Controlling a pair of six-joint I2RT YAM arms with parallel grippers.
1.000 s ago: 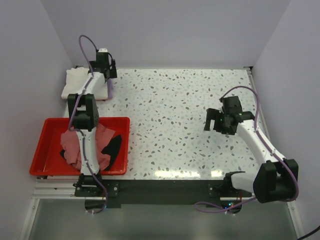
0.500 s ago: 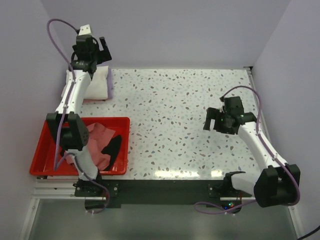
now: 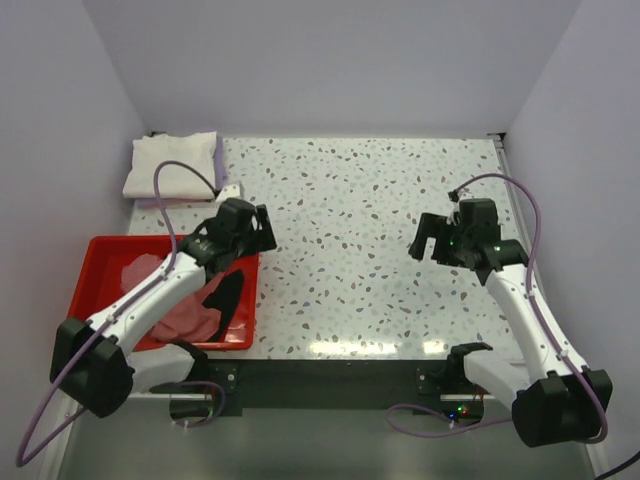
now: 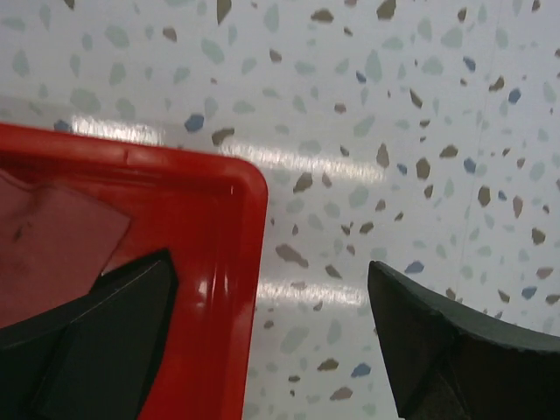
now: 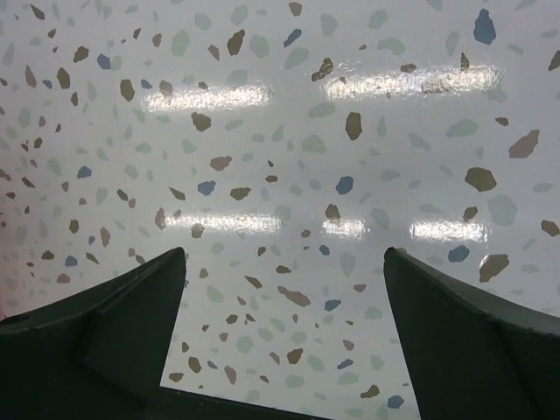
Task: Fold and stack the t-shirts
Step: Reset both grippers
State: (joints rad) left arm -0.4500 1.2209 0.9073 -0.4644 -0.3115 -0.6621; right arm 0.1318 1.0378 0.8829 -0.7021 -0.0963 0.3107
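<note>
A folded cream-white t-shirt [image 3: 170,164] lies at the back left on a lavender t-shirt [image 3: 219,156], of which only an edge shows. A pink t-shirt [image 3: 188,316] and a black t-shirt [image 3: 228,294] lie crumpled in the red tray [image 3: 90,250]. My left gripper [image 3: 262,232] is open and empty above the tray's far right corner [image 4: 223,192]. A flat pink patch [image 4: 52,254] shows inside the tray in the left wrist view. My right gripper [image 3: 428,240] is open and empty over bare table, its fingers [image 5: 105,324] wide apart.
The speckled table [image 3: 360,200] runs between the two arms. Walls close in the back and both sides. The left arm's forearm crosses over the tray and hides part of the pink shirt.
My left arm has swung from above the folded stack at the back left to the tray's far right corner. My right arm has barely moved.
</note>
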